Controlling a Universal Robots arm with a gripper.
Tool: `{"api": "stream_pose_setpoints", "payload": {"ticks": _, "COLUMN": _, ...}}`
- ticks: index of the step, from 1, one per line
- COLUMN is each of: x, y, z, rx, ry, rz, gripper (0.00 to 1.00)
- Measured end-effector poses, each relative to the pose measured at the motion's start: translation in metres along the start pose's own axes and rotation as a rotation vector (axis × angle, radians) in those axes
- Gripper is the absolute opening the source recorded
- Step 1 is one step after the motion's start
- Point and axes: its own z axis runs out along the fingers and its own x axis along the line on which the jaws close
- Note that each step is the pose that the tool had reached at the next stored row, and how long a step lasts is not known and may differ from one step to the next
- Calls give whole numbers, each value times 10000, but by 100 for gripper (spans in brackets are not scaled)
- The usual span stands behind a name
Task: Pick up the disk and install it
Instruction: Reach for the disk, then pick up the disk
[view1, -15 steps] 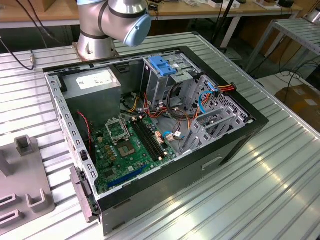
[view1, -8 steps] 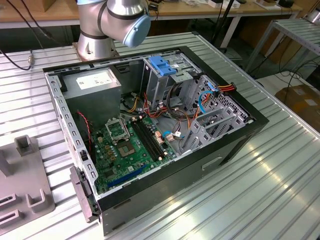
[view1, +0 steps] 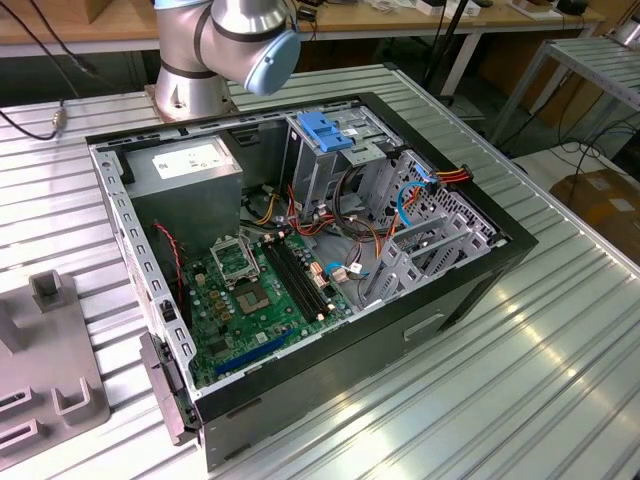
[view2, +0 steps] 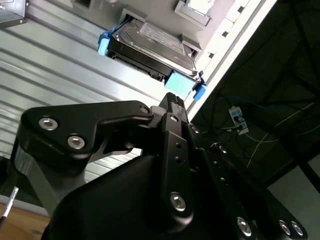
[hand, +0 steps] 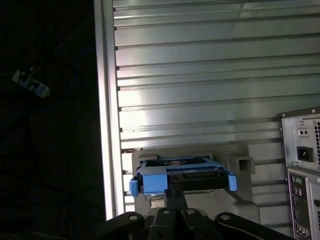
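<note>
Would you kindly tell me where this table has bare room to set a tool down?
The ribbed table is bare on the exterior view's right of the computer case. Crowded: the grey fixture at that view's left, and cables inside by the drive cage.

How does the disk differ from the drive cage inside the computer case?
The disk stands on edge in a grey holder on the table, outside the computer case; the drive cage stands upright inside it. The disk is a slab with a white label; the drive cage is an open metal frame. Both carry blue plastic parts.
</note>
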Motion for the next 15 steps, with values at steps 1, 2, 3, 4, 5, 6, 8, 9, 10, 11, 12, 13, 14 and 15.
{"api": "stream_pose_setpoints", "payload": {"ticks": 1, "x": 14, "y": -2, "z": 1, "rx": -1, "ry": -1, "rz": 0, "gripper": 10}}
{"api": "stream_pose_setpoints", "payload": {"ticks": 2, "x": 13, "y": -2, "z": 1, "rx": -1, "ry": -1, "rz": -1, "gripper": 10}}
{"api": "stream_pose_setpoints", "payload": {"ticks": 3, "x": 16, "y": -1, "z": 0, "rx": -1, "ry": -1, "rz": 0, "gripper": 10}}
{"api": "stream_pose_setpoints", "payload": {"ticks": 4, "x": 18, "y": -2, "z": 0, "rx": 0, "ry": -1, "rz": 0, "gripper": 10}}
{"api": "stream_pose_setpoints", "payload": {"ticks": 5, "x": 18, "y": -2, "z": 0, "rx": -1, "ry": -1, "rz": 0, "gripper": 10}}
{"api": "stream_pose_setpoints", "payload": {"ticks": 6, "x": 19, "y": -2, "z": 0, "rx": -1, "ry": -1, "rz": 0, "gripper": 10}}
{"api": "stream_pose_setpoints", "payload": {"ticks": 8, "x": 19, "y": -2, "z": 0, "rx": -1, "ry": -1, "rz": 0, "gripper": 10}}
{"api": "stream_pose_setpoints", "payload": {"ticks": 9, "x": 20, "y": -2, "z": 0, "rx": 0, "ry": 0, "rz": 0, "gripper": 10}}
{"api": "stream_pose_setpoints", "payload": {"ticks": 10, "x": 20, "y": -2, "z": 0, "rx": 0, "ry": -1, "rz": 0, "gripper": 10}}
{"api": "stream_pose_setpoints", "payload": {"ticks": 11, "x": 20, "y": -2, "z": 0, "rx": 0, "ry": -1, "rz": 0, "gripper": 10}}
{"api": "stream_pose_setpoints", "payload": {"ticks": 12, "x": 20, "y": -2, "z": 0, "rx": -1, "ry": -1, "rz": 0, "gripper": 10}}
{"api": "stream_pose_setpoints", "payload": {"ticks": 13, "x": 20, "y": -2, "z": 0, "rx": -1, "ry": -2, "rz": -1, "gripper": 10}}
{"api": "stream_pose_setpoints", "payload": {"ticks": 14, "x": 20, "y": -2, "z": 0, "rx": -1, "ry": -1, "rz": -4, "gripper": 10}}
{"api": "stream_pose_setpoints", "payload": {"ticks": 15, "x": 20, "y": -2, "z": 0, "rx": -1, "ry": 0, "rz": -23, "gripper": 10}}
